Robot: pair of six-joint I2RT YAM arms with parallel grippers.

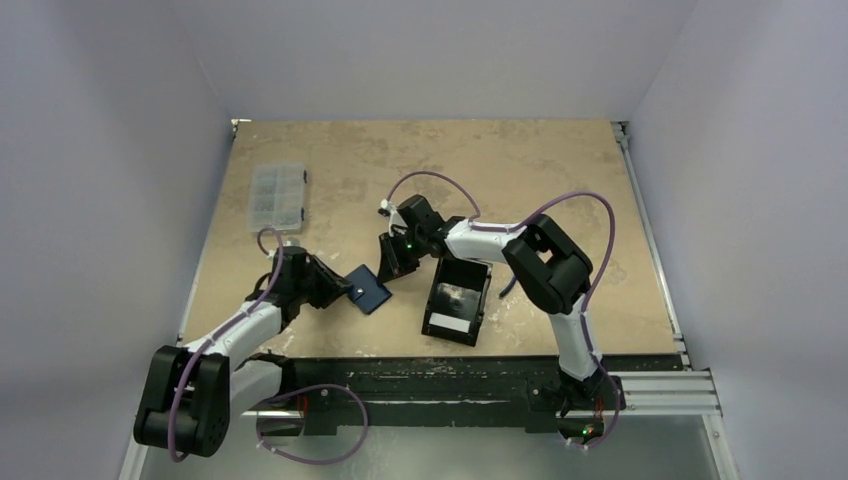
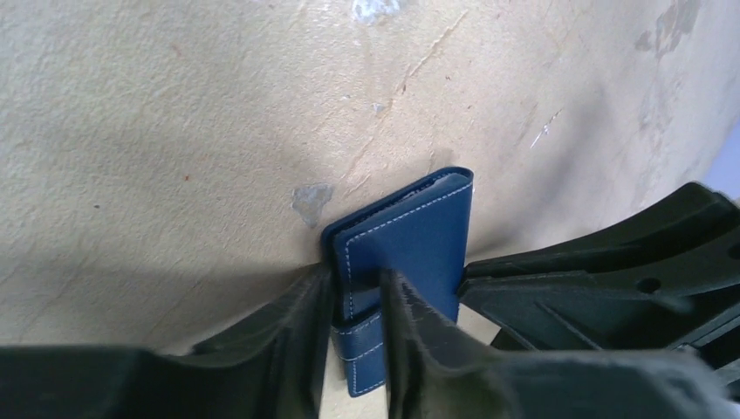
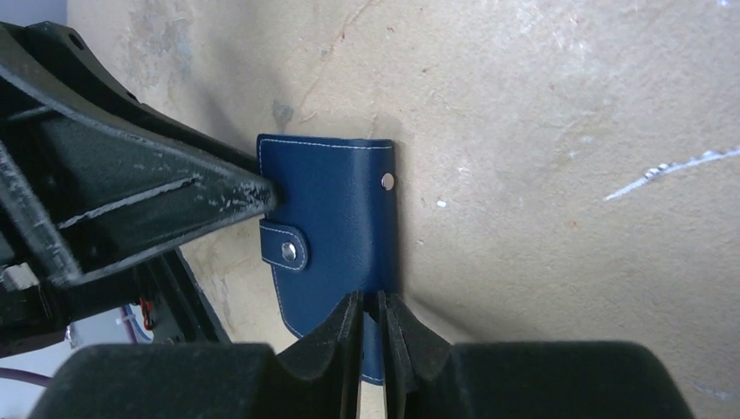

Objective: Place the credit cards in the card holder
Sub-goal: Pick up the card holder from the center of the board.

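The card holder [image 1: 368,290] is a small navy-blue folding wallet with white stitching, held just above the table between both arms. My left gripper [image 1: 335,285] is closing on its left edge; in the left wrist view the holder [image 2: 423,236] sits between the two fingers of that gripper [image 2: 358,305], by the strap. My right gripper [image 1: 393,262] is shut on the opposite edge; in the right wrist view that gripper [image 3: 371,319] pinches one thin flap of the holder [image 3: 336,209], whose snap button shows. No credit cards can be made out.
A black box-shaped tray [image 1: 470,283] with a white label stands just right of the holder, under the right arm. A clear compartment box [image 1: 277,197] lies at the back left. The left gripper's dark body [image 3: 131,201] fills the left of the right wrist view.
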